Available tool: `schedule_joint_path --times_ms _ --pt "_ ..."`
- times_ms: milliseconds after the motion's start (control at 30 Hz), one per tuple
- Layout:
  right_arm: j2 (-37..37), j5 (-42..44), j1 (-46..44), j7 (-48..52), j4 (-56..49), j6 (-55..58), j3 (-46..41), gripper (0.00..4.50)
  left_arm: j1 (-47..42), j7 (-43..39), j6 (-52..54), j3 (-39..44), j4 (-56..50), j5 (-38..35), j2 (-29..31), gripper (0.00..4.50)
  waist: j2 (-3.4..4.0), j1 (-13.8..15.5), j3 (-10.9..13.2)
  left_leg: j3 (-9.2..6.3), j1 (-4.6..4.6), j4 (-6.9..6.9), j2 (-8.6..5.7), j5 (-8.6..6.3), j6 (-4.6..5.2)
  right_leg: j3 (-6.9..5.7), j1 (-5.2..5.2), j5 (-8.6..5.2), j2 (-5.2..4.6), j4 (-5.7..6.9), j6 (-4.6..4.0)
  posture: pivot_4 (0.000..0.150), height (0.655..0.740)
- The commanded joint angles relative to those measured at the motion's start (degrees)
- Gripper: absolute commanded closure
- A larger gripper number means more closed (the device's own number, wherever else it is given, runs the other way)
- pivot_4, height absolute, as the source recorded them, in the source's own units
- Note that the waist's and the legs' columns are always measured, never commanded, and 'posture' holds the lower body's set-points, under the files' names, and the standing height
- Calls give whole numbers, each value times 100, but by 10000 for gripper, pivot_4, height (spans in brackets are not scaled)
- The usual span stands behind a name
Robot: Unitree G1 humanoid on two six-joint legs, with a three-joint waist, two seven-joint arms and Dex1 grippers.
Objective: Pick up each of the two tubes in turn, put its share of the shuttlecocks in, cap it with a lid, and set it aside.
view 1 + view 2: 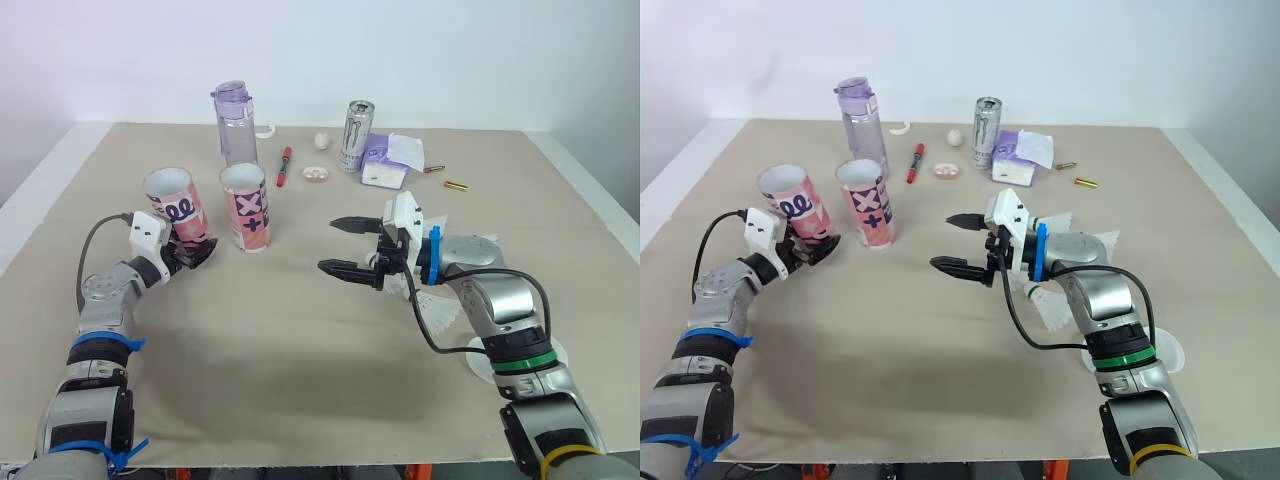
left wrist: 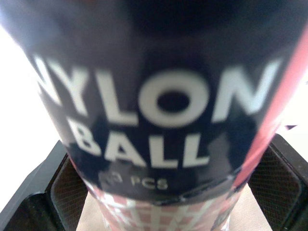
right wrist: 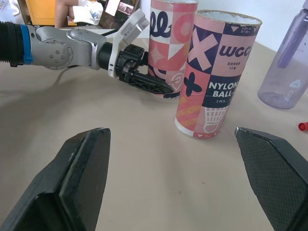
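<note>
Pink-patterned cardboard, twice over: a standing tube [image 1: 172,202] flanked near its base by the left hand [image 1: 192,248], its NYLON BALL lettering close in the left wrist view, an upright tube [image 1: 245,205] just beside that hand, the right hand [image 1: 330,245] spread empty, white shuttlecocks [image 1: 441,316] behind it.

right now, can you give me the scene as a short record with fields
left tube: stands uncapped, left side of the table
right tube: upright, uncapped, beside it, nothing touching it
left claw: low around the left tube; grip unclear
right claw: open, empty, hovering to the right of the right tube
shuttlecocks: white, on the table under the right arm
far side: purple bottle, can, tissue pack, red marker
</note>
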Motion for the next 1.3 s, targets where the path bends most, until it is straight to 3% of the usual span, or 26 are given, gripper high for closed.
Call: schedule_joint_path --times_ms 33,133,567,800,1000,1300 --pt "-69 104 -6 8 -278 14 -229 12 -147 -216 -223 151 31 -170 8 2439 0 0 0 0 0 0 0 0 0 0 0 0 0 0 0 1500 7400" --pt "-80 112 17 17 -315 48 -228 0 -157 -197 -266 144 123 -123 12 10084 0 -1 0 -1 0 0 0 0 0 0 -1 0 2 0 0 1500 7400" --pt "-61 175 108 -31 -489 133 -263 0 49 -227 -430 51 -55 51 260 10084 0 -8 0 -2 0 1 0 0 0 0 0 1 2 1 1 1500 7400" --pt "-96 349 399 -31 -981 250 -338 0 1004 -758 82 -184 -1870 6 746 10084 1 0 0 -2 -5 -5 2 -1 -1 0 -6 -3 0 1 0 1500 7400" --pt "-298 450 801 26 -1537 302 -426 0 1773 -1409 1435 -532 -4232 -311 1413 10084 -1 0 2 -2 -4 -2 6 -2 -3 -2 -7 -6 -1 2 -4 1500 7400" --pt "-714 821 1809 -261 -2675 689 -810 0 1134 -1850 3501 -1861 -6083 -136 1888 10084 -2 91 5 -3 -7 1 -3 -2 -3 -2 -6 -22 -6 3 -9 1500 7400"
